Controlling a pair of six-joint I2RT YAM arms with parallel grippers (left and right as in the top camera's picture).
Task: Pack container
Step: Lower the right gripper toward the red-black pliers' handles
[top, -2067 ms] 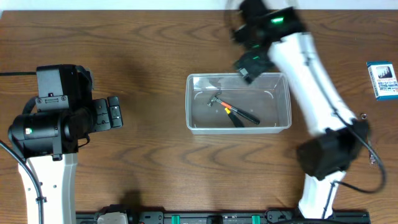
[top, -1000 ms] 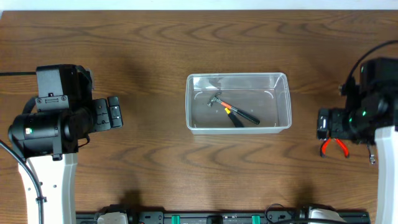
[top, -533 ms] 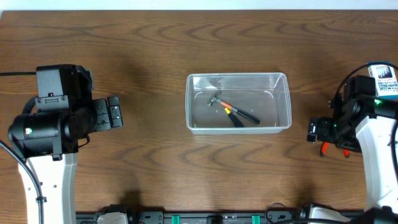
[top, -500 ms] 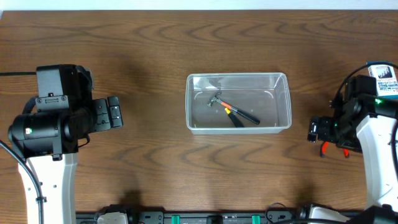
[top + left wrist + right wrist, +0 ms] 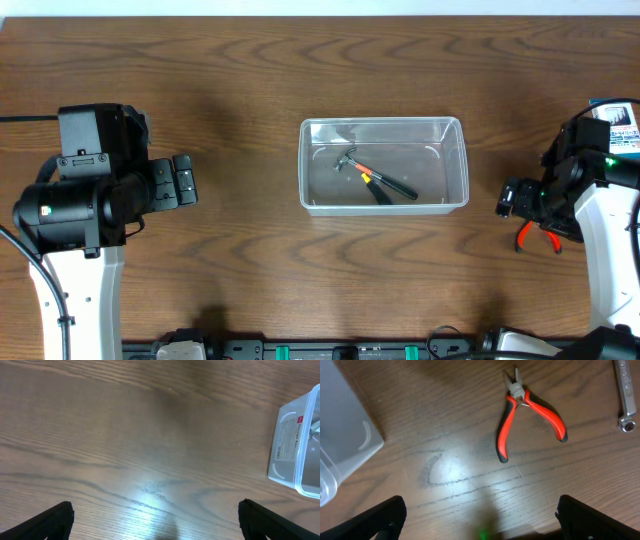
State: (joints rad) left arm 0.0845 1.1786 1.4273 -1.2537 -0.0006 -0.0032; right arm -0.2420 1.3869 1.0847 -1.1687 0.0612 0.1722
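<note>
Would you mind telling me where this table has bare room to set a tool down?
Free room lies between the left claw and the container, and in the strips behind and in front of the container. The right end is crowded: pliers, wrench and small box near the right claw.

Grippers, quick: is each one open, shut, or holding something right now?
Left gripper: open, holding nothing.
Right gripper: open, holding nothing; the red pliers lie loose, not gripped.

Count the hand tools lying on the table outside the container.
2: red-handled pliers on the wood to the right of the container, and a metal wrench at the right wrist view's top right edge. The right arm may hide others from overhead.
</note>
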